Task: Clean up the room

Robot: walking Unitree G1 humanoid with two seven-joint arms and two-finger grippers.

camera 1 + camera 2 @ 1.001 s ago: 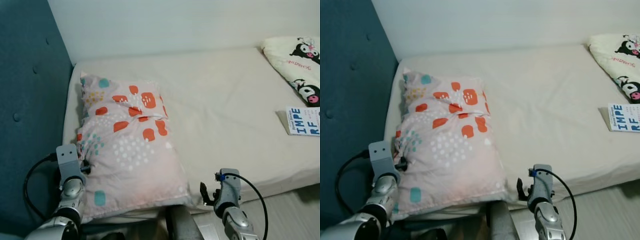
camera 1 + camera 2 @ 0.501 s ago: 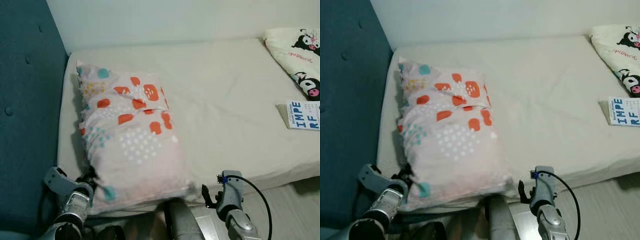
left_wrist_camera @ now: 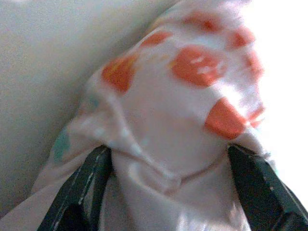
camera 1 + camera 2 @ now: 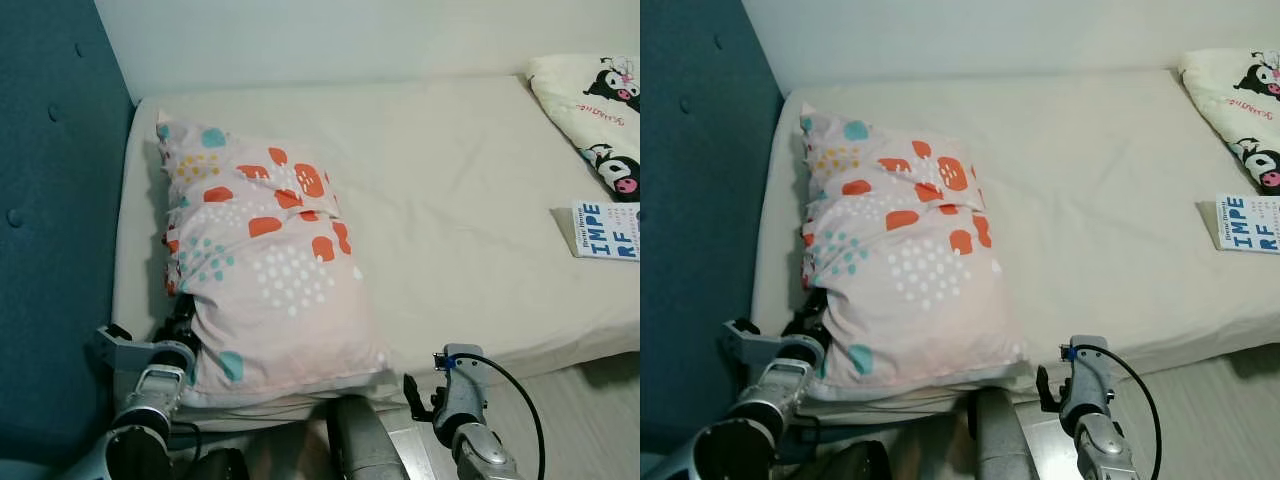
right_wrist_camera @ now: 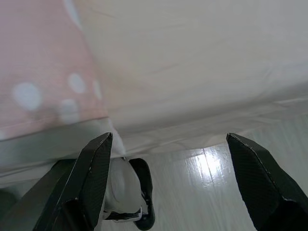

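Pillow (image 4: 265,270), soft and pale pink with orange, teal and white spots, lies lengthwise on the cream bed (image 4: 460,200) beside the blue padded headboard (image 4: 50,220). Its near left corner fills the spread fingers of the left gripper (image 3: 168,166); the wrist view shows creased cloth bulging between them, not pinched. The right gripper (image 5: 168,159) hangs with fingers apart off the bed's edge above glossy floor (image 5: 207,187). A book (image 4: 608,230) and cartoon-print blanket (image 4: 590,100) lie far right.
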